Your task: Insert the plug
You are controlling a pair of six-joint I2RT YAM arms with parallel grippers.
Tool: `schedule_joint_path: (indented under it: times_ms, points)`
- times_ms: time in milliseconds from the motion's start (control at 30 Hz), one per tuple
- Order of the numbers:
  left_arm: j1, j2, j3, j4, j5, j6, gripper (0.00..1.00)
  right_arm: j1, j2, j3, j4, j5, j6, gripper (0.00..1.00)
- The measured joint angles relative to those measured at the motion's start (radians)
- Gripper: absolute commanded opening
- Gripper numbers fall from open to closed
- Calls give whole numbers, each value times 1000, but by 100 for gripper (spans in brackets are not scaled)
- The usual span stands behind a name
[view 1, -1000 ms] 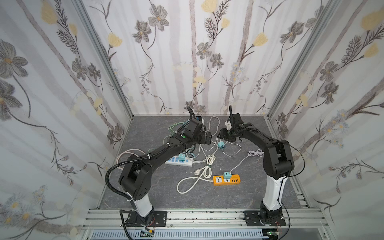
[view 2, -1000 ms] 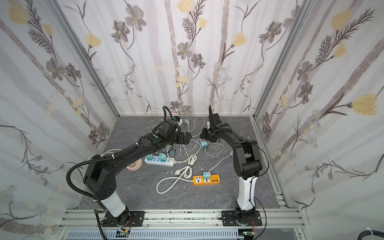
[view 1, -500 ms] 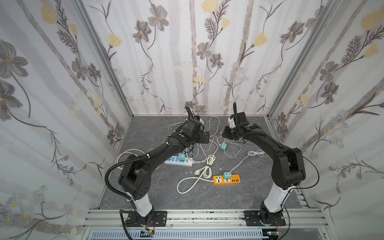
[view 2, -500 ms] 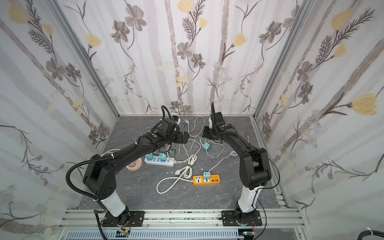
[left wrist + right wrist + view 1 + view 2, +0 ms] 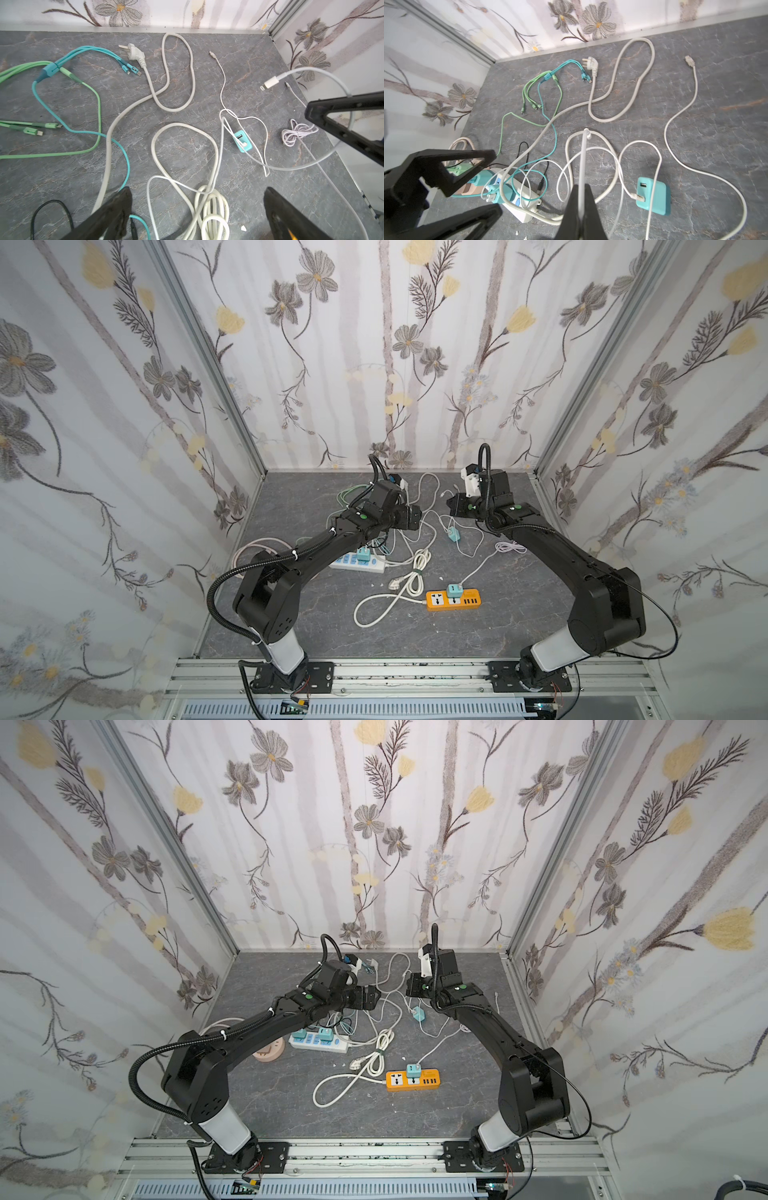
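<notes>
Grey marbled tabletop, floral walls; left gripper wide, right gripper pinching white cable.

Charger behind near strip

An orange power strip lies on the grey marbled tabletop, well apart from a white power strip. Farther back sprawl a green cable, a teal 3-headed cable, a white 3-pin plug and a lilac coiled cable. A pinkish round object, perhaps a socket, sits beside the white strip.
</notes>
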Motion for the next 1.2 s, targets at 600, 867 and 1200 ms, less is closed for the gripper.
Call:
schedule_joint_path:
  times_ms: [600, 867, 1200]
  points:
    - [5, 347, 265, -91, 134, -34, 0, 41, -171, -277, 183, -26, -12, 20]
    - [18, 182, 170, -24, 137, -29, 0, 36, -197, -292, 24, -32, -97, 60]
    - [19, 69, 64, 45, 155, -23, 0, 7, 34, -143, -196, 165, -36, 62]
